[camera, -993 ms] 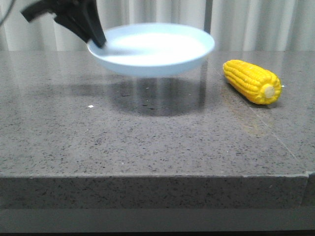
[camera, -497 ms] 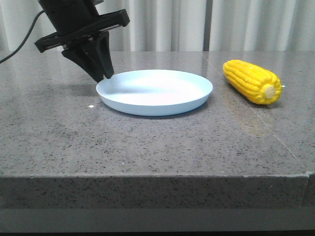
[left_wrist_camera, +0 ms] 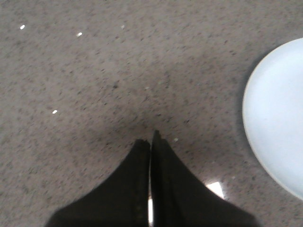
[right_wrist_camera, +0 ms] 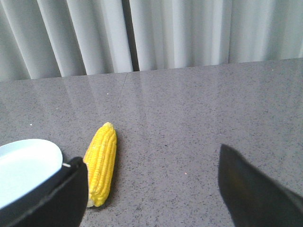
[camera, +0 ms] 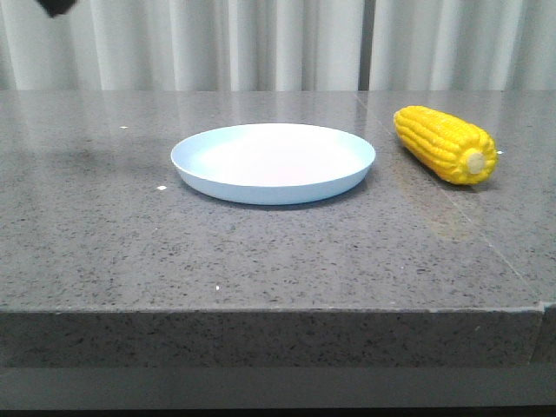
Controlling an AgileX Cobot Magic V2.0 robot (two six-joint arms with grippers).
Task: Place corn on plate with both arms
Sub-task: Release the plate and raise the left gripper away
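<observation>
The pale blue-white plate (camera: pixel 274 162) lies flat and empty on the grey stone table. The yellow corn (camera: pixel 444 143) lies on the table to the plate's right, its pale cut end toward the front. My left gripper (left_wrist_camera: pixel 150 138) is shut and empty above bare table, with the plate's edge (left_wrist_camera: pixel 277 118) off to one side. In the front view only a black corner of the left arm (camera: pixel 57 7) shows at the top left. My right gripper (right_wrist_camera: pixel 151 163) is open and empty, and the corn (right_wrist_camera: pixel 101 163) lies beside one finger (right_wrist_camera: pixel 57 198).
The table's front edge (camera: pixel 278 311) runs across the front view. Pale curtains (camera: pixel 278 43) hang behind the table. The plate's rim (right_wrist_camera: pixel 28 165) shows in the right wrist view beside the corn.
The left gripper set the plate down on the table, let go of it, and rose up and to the left, almost out of the front view. The corn has not moved.
</observation>
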